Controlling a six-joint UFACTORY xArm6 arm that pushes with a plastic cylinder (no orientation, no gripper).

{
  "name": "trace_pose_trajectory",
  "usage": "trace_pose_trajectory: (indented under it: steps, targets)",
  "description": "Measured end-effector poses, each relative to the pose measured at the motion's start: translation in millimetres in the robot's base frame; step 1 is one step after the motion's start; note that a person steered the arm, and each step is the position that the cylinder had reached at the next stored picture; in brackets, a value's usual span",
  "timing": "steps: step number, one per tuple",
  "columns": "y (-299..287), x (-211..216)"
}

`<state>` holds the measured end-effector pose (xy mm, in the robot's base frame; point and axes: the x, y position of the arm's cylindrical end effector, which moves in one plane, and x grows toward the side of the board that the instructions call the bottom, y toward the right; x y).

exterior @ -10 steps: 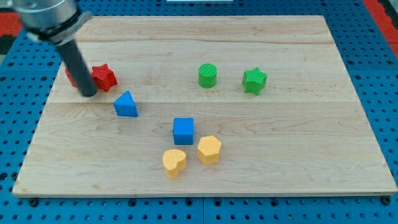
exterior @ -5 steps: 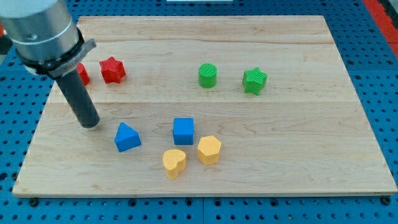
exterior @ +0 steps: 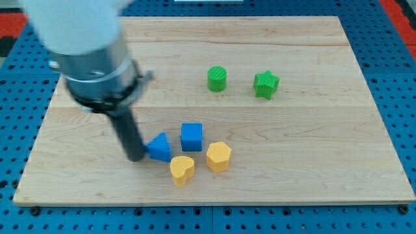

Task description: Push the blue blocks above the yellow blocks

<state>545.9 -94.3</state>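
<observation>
My tip (exterior: 135,156) rests on the wooden board (exterior: 312,149), touching the left side of the blue triangular block (exterior: 159,147). A blue cube (exterior: 192,137) sits just right of it. A yellow heart-shaped block (exterior: 182,170) lies below the two blue blocks, below and right of the triangle. A yellow hexagonal block (exterior: 218,156) lies to the right of the heart, below and right of the cube.
A green cylinder (exterior: 217,78) and a green star block (exterior: 266,84) stand in the upper middle-right. The arm's large grey body (exterior: 91,52) covers the upper left of the board; the red blocks do not show.
My tip moved down and right and pushed the blue triangular block right, next to the blue cube. The arm now hides the red blocks.
</observation>
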Motion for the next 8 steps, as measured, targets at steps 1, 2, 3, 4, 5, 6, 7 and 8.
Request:
trace_pose_trajectory:
  steps: [1, 2, 3, 4, 5, 6, 7, 8]
  targets:
    - [33.2, 0.0]
    - [32.8, -0.6]
    - [32.8, -0.7]
    - [32.8, -1.8]
    - [32.8, -4.8]
    - [32.8, -11.0]
    - [32.8, -20.6]
    - [32.8, -35.2]
